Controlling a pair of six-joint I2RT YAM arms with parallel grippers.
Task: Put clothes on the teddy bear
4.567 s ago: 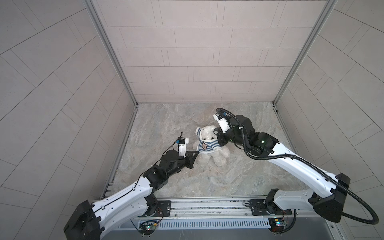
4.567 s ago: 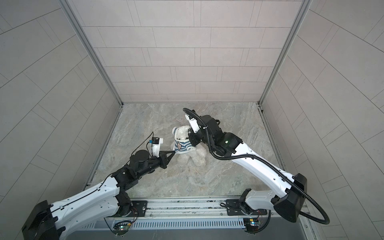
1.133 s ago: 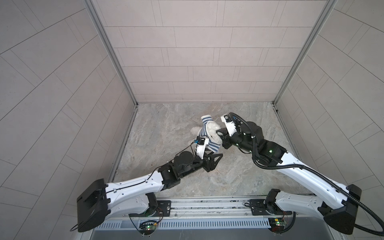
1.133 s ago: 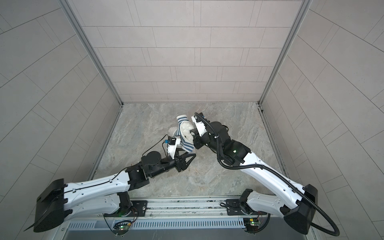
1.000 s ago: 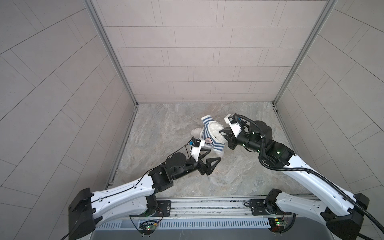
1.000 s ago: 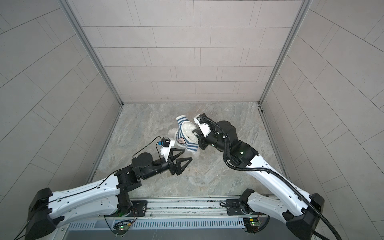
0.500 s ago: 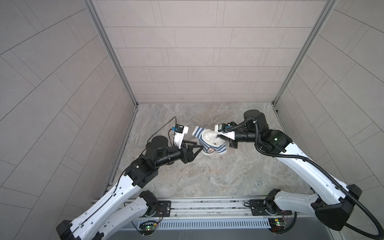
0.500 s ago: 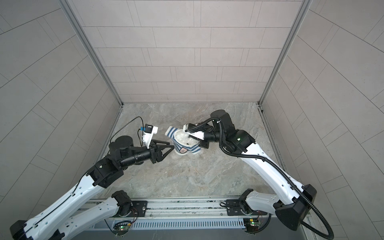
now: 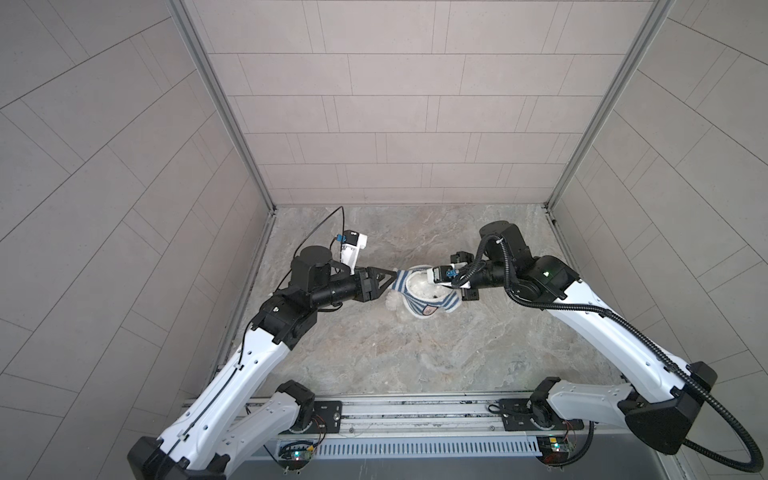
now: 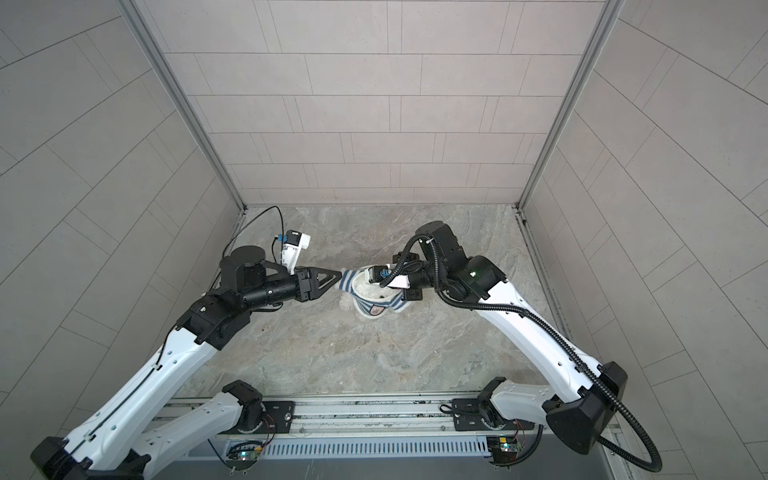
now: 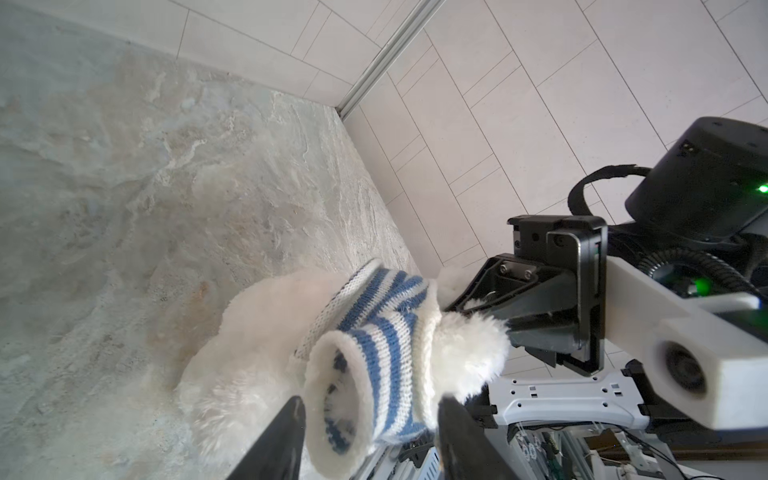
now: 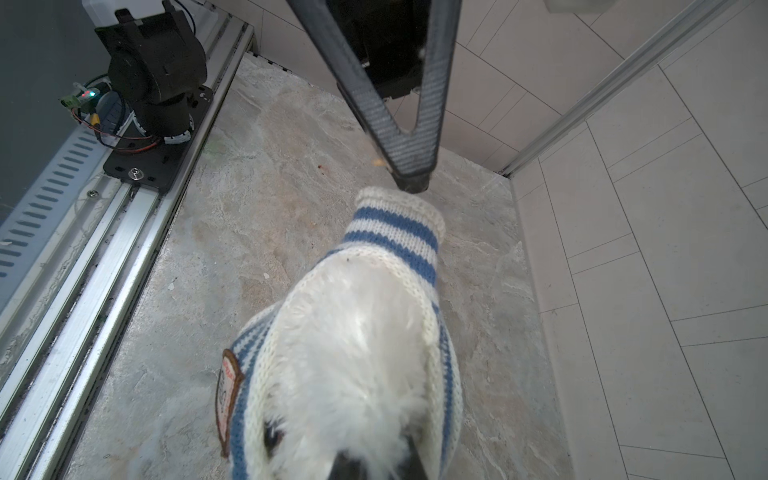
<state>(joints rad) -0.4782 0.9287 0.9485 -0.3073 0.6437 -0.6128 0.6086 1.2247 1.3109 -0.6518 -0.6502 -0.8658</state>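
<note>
The white fluffy teddy bear (image 9: pixel 424 287) (image 10: pixel 371 292) sits mid-floor with the blue-and-white striped shirt (image 9: pixel 420 308) (image 12: pixel 446 365) ringed round its upper body, badge (image 12: pixel 228 390) at the front. One sleeve (image 9: pixel 402 279) (image 11: pixel 374 365) sticks out sideways toward my left arm. My left gripper (image 11: pixel 370 415) (image 9: pixel 394 277) has a finger against each side of that sleeve's cuff. My right gripper (image 12: pixel 376 463) (image 11: pixel 469 309) is shut on the fur at the bear's head, its tips buried in the fluff.
Tiled walls enclose the marble floor (image 9: pixel 374 353) on three sides, with metal corner posts (image 9: pixel 266 199). The arms' mounting rail (image 9: pixel 415 411) runs along the front edge. The left arm's base (image 12: pixel 153 62) stands on it.
My left gripper has reached in to the sleeve and its jaws have narrowed onto the cuff. The right gripper has kept its hold and the bear sits slightly lower.
</note>
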